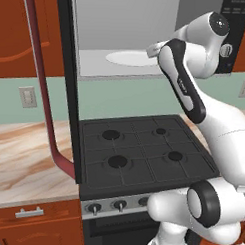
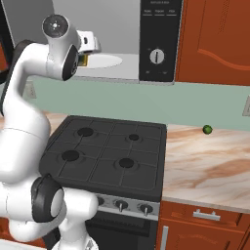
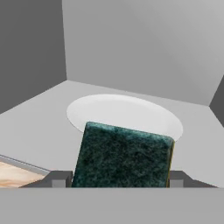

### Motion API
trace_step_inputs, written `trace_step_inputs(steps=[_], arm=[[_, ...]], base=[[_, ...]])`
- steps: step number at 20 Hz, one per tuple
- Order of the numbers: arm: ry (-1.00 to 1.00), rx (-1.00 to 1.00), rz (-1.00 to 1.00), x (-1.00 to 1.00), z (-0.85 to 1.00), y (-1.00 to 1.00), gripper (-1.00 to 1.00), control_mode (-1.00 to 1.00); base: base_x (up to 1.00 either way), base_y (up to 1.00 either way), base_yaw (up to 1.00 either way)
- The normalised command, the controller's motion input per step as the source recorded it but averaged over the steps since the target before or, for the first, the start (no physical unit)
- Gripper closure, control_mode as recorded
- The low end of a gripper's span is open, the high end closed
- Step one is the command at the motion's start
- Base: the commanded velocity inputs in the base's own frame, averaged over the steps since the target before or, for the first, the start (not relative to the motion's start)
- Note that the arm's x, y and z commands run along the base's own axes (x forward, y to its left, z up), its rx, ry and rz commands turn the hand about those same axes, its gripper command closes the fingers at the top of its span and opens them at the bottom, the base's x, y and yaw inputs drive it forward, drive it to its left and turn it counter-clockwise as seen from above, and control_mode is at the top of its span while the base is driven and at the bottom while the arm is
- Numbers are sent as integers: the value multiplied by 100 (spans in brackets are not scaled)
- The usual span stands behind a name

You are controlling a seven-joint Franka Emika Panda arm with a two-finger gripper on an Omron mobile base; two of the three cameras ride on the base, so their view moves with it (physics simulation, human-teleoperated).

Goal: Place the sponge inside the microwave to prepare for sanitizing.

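The microwave [image 1: 127,29] stands open above the stove, its black door [image 1: 70,92] with the dark red handle bar [image 1: 45,92] swung out to the left. A white round plate [image 3: 124,113] lies on its grey floor. My gripper [image 3: 118,179] is at the mouth of the cavity, shut on the sponge [image 3: 122,157], whose dark green scrub face is turned to the hand camera with a thin yellow edge on its right. The sponge hangs just in front of and above the plate's near edge. In the right base view the hand [image 2: 88,43] is at the cavity's left front, with the plate [image 2: 105,61] beyond it.
The black four-burner stove [image 1: 143,150] sits below the microwave. A small green ball [image 2: 207,129] lies on the marble counter [image 2: 205,161] to the right. The microwave's control panel with its white knob [image 2: 156,56] faces out. Red cabinets flank the appliance.
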Motion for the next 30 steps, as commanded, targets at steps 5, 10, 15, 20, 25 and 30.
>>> trace_step_inputs(steps=[5,10,15,20,25,30], arm=[[0,0,0,36,-1,5,100,-100],[0,0,0,33,-4,7,100,-100],[0,0,0,32,-4,7,100,-100],[0,0,0,29,-8,1,100,-100],[0,-4,0,13,-18,0,100,-100],[0,-2,0,14,-14,0,100,-100]], base=[[0,0,0],[0,0,0],[0,0,0],[0,0,0],[0,0,0],[0,0,0]])
